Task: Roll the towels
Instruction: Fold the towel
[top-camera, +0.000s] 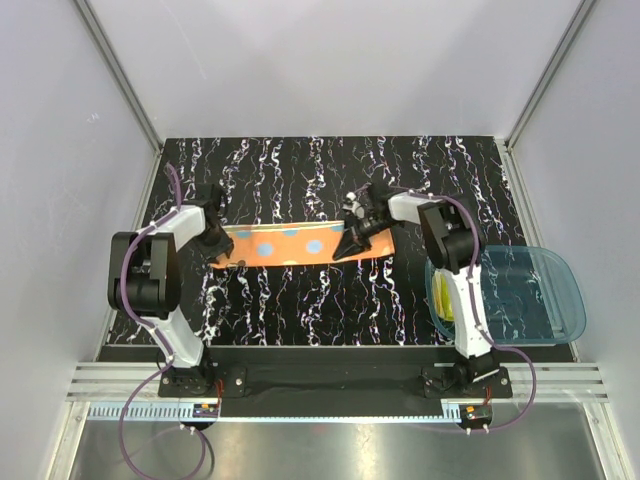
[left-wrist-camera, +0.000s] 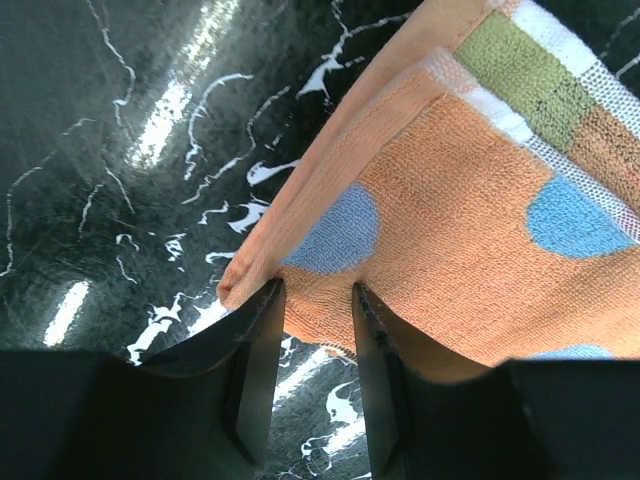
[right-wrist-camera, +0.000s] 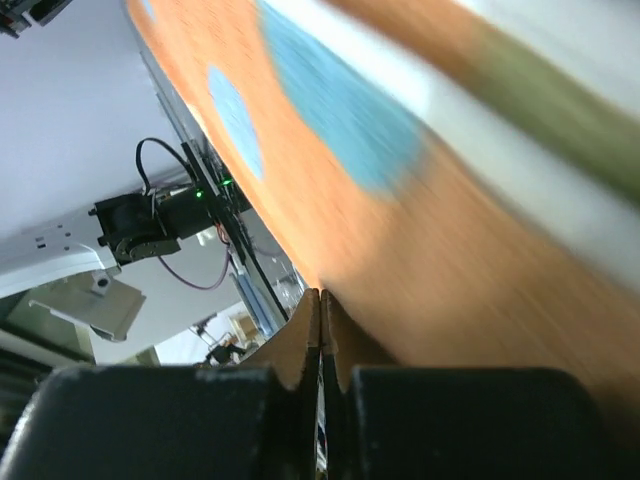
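Right up against the left wrist lens, two black fingers (left-wrist-camera: 262, 370) stand partly apart with the folded corner of the orange polka-dot towel (left-wrist-camera: 470, 230) bunched between them, so the left end effector (left-wrist-camera: 315, 300) is pinching that corner just above the black marbled desk (left-wrist-camera: 110, 150). A green patch and a white striped band run along the towel's far edge.

Over on the right wrist view, it's blurred, but the right end effector (right-wrist-camera: 320, 300) has its fingers pressed together, and orange cloth appears to be nipped in the seam between them, with blue dots sweeping away across the frame.

From above, the towel (top-camera: 290, 245) stretches as a long strip across the middle of the desk (top-camera: 330, 310), the left end effector (top-camera: 218, 240) at its left end and the right end effector (top-camera: 352, 240) over its right part, short of the end. Off at the right edge, the translucent blue tray (top-camera: 540, 300) sits with the yellow towel (top-camera: 443, 305) showing at its left side, well apart from the orange one.
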